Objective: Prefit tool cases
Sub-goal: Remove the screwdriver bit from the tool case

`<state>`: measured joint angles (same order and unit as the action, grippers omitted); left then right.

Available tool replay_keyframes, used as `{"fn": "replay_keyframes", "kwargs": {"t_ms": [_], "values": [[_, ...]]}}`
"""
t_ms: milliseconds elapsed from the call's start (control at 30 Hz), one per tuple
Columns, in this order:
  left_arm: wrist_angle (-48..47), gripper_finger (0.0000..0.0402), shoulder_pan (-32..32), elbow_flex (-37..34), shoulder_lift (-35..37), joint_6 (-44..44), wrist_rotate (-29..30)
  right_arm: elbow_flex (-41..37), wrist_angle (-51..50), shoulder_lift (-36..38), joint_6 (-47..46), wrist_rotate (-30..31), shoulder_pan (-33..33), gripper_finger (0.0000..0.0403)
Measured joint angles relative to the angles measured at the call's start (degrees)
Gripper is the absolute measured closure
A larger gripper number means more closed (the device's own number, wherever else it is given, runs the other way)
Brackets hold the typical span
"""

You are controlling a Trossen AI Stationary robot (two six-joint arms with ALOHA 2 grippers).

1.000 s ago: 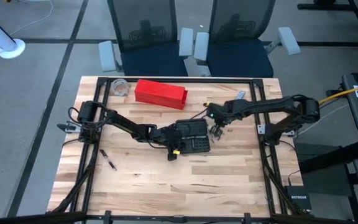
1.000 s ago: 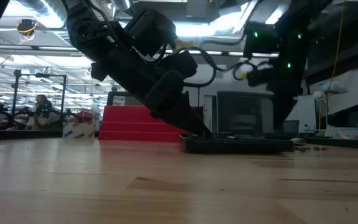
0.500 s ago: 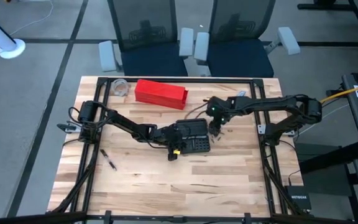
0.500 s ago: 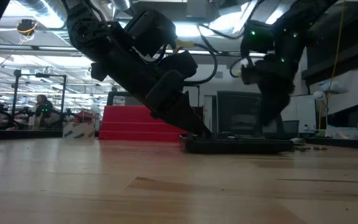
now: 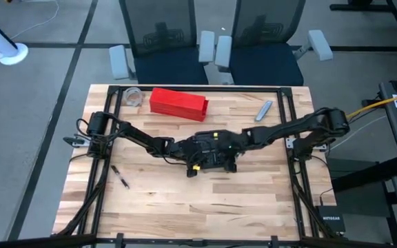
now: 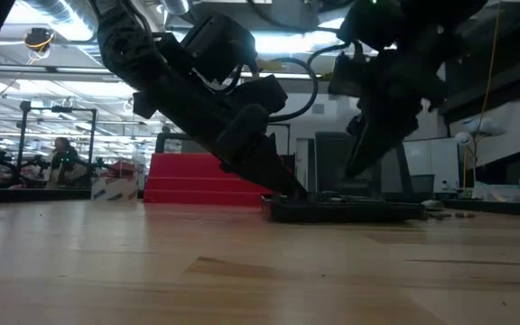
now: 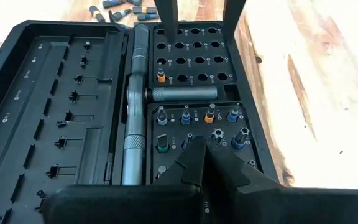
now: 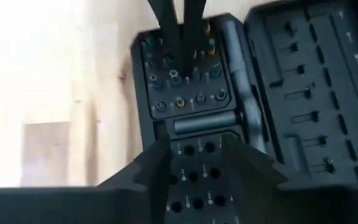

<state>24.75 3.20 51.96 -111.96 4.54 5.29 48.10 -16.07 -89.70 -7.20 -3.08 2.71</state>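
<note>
The black tool case (image 7: 61, 106) lies open and flat on the table's middle (image 5: 216, 163). Its far half holds empty slots, a ratchet handle (image 7: 132, 112) lies along its middle, and its near half is gridded with bit sockets, some filled. My left gripper (image 7: 197, 152) comes from the table's left, shut, with its tips down on the near half. My right gripper (image 8: 197, 146) reaches in from the right and stands open above the empty socket grid (image 8: 194, 177) at the case's right end. I cannot tell whether it touches the grid. My left gripper rests its shut fingertips on the filled bit block (image 7: 219, 134) at the left end of the case's near half. The fingers slant down from the table's left. The case lies flat on the table under them (image 6: 350, 210).
A red box (image 5: 178, 102) and a clear cup (image 5: 134, 96) stand at the far edge. A grey tool (image 5: 264, 110) lies at the far right and a pen (image 5: 120, 177) at the near left. Loose bits (image 7: 120, 4) lie just right of the case.
My right gripper has swung from beside the case's right end toward the table's left and now stands over the case's near half. It has tipped to point less steeply down. The case and my left gripper have kept still.
</note>
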Motion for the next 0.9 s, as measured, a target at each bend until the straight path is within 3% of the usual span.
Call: {"fn": "replay_keyframes", "kwargs": {"t_ms": [300, 767, 900], "values": [[0.09, 0.0401, 0.52, 0.0, 0.0, 0.06, 0.03, -0.04, 1.06, -2.08, 0.06, 8.49, 0.28, 0.0274], [0.11, 0.0401, 0.55, 0.0, 0.0, 0.63, -0.3, 0.01, 4.44, -6.73, 0.15, 6.04, 0.28, 0.0277], [0.07, 0.0402, 0.57, 0.0, 0.0, 1.36, -0.37, 0.02, 4.15, -6.78, -0.22, 6.85, 0.32, 0.0316]]}}
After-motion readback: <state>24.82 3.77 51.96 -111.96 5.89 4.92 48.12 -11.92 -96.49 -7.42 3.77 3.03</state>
